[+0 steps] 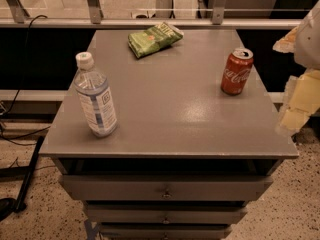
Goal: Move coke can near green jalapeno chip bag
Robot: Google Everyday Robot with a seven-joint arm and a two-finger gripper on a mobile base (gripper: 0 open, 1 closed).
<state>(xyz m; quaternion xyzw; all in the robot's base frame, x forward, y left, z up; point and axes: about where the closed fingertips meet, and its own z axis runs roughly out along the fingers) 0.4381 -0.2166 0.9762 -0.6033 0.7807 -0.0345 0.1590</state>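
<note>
The coke can (237, 71) is red with white script and a silver top. It stands upright near the right edge of the grey cabinet top (170, 104). The green jalapeno chip bag (154, 38) lies flat at the back centre of the top, well apart from the can. My gripper (300, 96) shows as pale white and yellow shapes at the right edge of the camera view. It is to the right of the can, beyond the cabinet's edge, and touches nothing.
A clear water bottle (95, 98) with a white cap stands at the front left of the top. Drawers (165, 189) sit below the top. A metal railing (150, 21) runs behind. Cables (20, 134) lie on the floor at left.
</note>
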